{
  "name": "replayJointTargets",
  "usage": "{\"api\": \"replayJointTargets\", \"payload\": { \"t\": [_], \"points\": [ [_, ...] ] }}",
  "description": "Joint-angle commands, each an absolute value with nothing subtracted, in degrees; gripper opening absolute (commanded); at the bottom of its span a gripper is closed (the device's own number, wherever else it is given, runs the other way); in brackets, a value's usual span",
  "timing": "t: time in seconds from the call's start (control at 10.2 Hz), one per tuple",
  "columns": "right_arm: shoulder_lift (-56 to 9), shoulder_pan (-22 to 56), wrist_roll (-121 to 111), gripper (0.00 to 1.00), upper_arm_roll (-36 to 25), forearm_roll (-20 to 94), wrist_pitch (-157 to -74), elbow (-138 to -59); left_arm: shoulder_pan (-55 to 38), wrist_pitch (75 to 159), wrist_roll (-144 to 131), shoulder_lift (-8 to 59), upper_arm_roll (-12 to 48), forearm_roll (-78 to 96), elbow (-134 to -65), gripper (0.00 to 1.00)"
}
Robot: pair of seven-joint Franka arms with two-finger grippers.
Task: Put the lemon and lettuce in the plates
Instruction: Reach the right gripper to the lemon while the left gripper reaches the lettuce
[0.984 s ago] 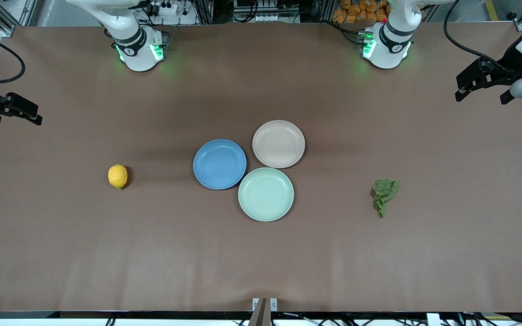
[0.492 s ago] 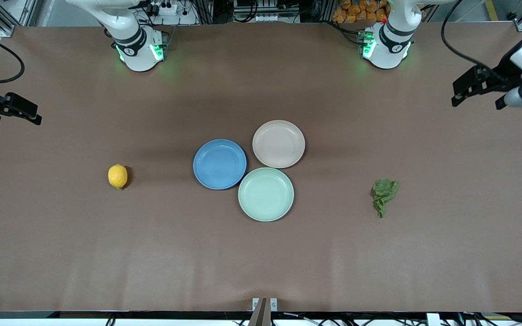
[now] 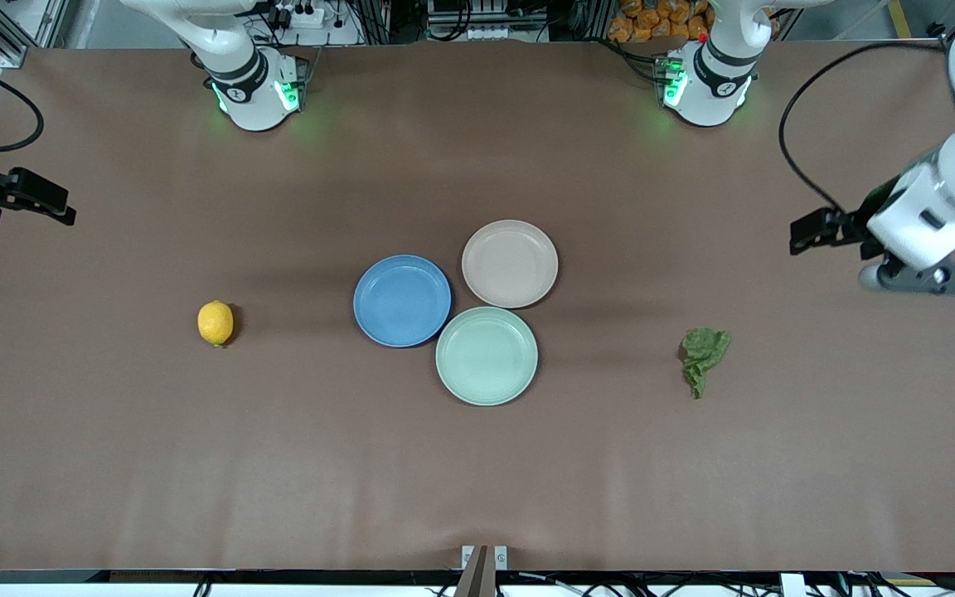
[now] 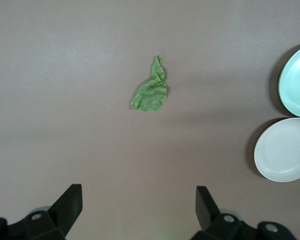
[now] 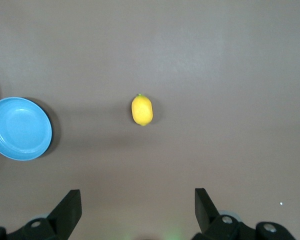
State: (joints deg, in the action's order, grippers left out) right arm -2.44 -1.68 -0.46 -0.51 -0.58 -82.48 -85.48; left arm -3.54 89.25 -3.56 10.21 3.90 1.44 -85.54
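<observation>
Lemon [image 3: 215,322]: lay on the brown surface [image 3: 196,464] toward the right arm's end, well apart from the plates
Lettuce [image 3: 704,351]: lay flat on the surface toward the left arm's end
Blue plate [image 3: 402,300], pinkish-beige plate [image 3: 510,264], mint-green plate [image 3: 487,356]: clustered mid-surface, each touching or just beside its neighbours
Left end effector [image 4: 138,202]: fingers wide apart, holding nothing, over bare surface near the lettuce
Right end effector [image 5: 137,204]: fingers wide apart, holding nothing, over bare surface near the lemon

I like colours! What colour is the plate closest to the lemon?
Blue. The blue plate shows best in the front view, toward the lemon.
</observation>
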Motion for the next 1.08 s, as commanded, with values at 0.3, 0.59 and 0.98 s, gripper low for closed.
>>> {"api": "replayJointTargets", "payload": {
  "t": [0.3, 0.59, 0.98],
  "points": [
    [-5.97, -2.72, -0.18, 1.00, -0.09, 1.05, -81.73, -85.17, -4.47, 96.76, -2.38, 19.23, 4.30, 4.93, -84.81, 1.00],
    [-8.25, -2.55, -0.18, 1.00, -0.09, 1.05, -82.18, -85.51, -5.88, 100.27, 5.16, 22.14, 4.39, 4.75, -84.90, 1.00],
    [-10.63, -2.64, -0.18, 1.00, -0.09, 1.05, -85.67, -88.32, -6.86, 108.78, 13.87, 23.03, 4.39, 1.68, -90.86, 1.00]
  ]
}}
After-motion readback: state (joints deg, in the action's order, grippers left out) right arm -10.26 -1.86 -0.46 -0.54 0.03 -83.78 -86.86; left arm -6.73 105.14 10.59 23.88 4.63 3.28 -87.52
